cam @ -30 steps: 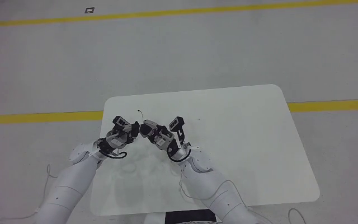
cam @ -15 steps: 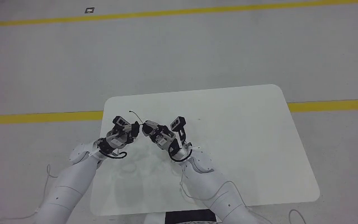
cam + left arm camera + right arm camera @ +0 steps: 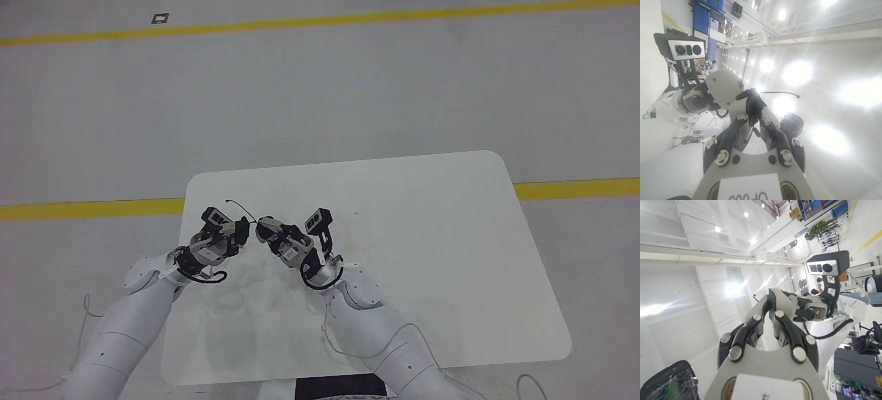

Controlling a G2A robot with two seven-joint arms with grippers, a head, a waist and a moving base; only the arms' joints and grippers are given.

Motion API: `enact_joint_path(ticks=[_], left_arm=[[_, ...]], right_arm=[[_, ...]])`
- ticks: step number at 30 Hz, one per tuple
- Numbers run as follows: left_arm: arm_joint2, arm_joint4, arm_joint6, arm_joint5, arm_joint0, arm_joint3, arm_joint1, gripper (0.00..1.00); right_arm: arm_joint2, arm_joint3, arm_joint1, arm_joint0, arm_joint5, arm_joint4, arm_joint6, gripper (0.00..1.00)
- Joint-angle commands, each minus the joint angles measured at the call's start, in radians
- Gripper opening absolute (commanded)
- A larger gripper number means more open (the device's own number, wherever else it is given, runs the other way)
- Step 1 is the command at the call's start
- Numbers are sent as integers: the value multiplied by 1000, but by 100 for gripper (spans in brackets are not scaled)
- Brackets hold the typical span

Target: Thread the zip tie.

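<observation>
Over table point(image 3: 430, 230), zip tie point(image 3: 240, 207) aslant leftward.

Zip tie point(image 3: 240, 207) between left gripper point(image 3: 245, 231), right gripper point(image 3: 263, 231), above table point(image 3: 430, 200).

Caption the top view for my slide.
Left pincer and right pincer meet over the table, black zip tie held between them.

This is a large industrial hall set up as a robot lab or workshop. The grey floor point(image 3: 400, 100) is marked with yellow lines point(image 3: 300, 20), and one white table point(image 3: 450, 260) stands on it. White beams point(image 3: 696, 255) and round ceiling lamps point(image 3: 717, 229) run high overhead. Farther back stand blue racks point(image 3: 810, 209) and stacked cardboard boxes point(image 3: 796, 215).
</observation>
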Motion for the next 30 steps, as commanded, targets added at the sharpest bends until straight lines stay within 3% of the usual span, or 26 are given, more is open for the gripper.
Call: enact_joint_path(ticks=[1,13,16,22,30], left_arm=[[0,0,0,0,0,0,0,0],[0,0,0,0,0,0,0,0],[0,0,0,0,0,0,0,0],[0,0,0,0,0,0,0,0],[0,0,0,0,0,0,0,0]], right_arm=[[3,1,0,-1,0,-4,-1,0],[17,5,1,-7,0,-28,-1,0],[15,1,2,-9,0,-32,2,28],[7,4,2,-6,0,-27,5,27],[-1,-3,0,0,0,-23,9,17]])
